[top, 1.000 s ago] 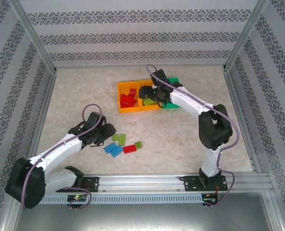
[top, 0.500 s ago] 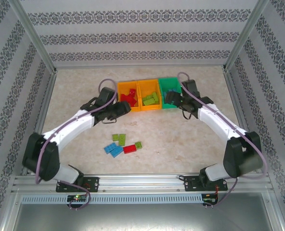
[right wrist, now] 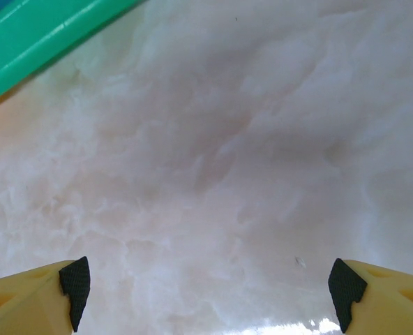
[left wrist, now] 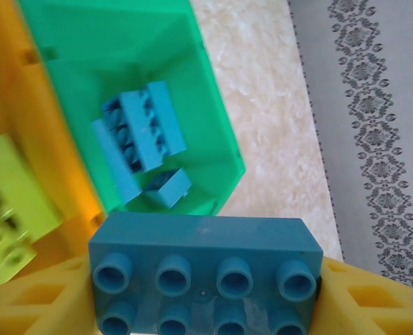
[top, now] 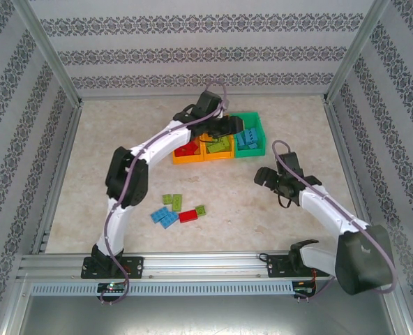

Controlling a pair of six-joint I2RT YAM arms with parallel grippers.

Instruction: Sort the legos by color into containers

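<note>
Far centre: containers in row. Green bin (blue pieces inside) lies below left gripper, clamped on blue brick. Best centred over bin before release. Right gripper wide open, empty, apparently idle. Loose legos near centre.

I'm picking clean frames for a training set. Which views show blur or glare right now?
Left wrist: the held blue brick is fairly crisp, the light green brick at the left edge is blurred. Right wrist: the table looks soft, with a glare patch at the bottom edge between the fingers. Top external: even light, no glare, faint shadows.
</note>
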